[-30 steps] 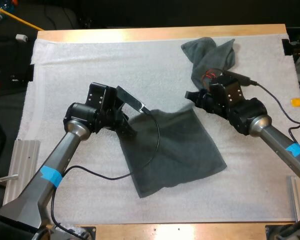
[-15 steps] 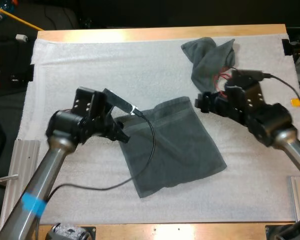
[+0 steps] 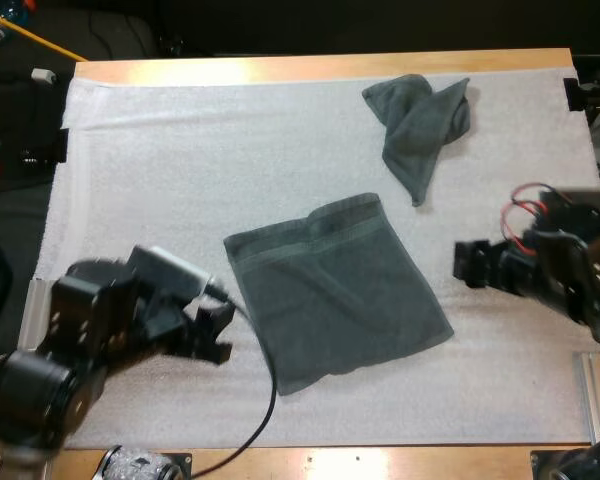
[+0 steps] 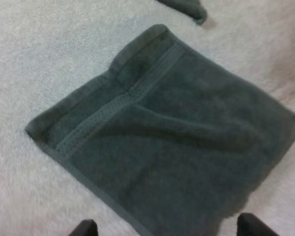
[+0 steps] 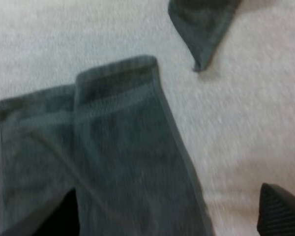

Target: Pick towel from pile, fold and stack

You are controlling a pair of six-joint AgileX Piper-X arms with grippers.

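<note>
Folded towel [image 3: 335,300] lay flat mid-mat, crumpled towel [image 3: 420,125] near the far right corner | our left end effector [image 3: 215,333] and right end effector [image 3: 470,265] flanked the folded one, fingers spread, holding nothing | we judged the next fold needed level, matched corner pinches | far hem slightly ridged; white mat [image 3: 180,150] bare all round it.

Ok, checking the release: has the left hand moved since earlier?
Yes. The left hand has pulled back off the flat towel, toward the near left corner of the mat, farther from the crumpled towel.
</note>
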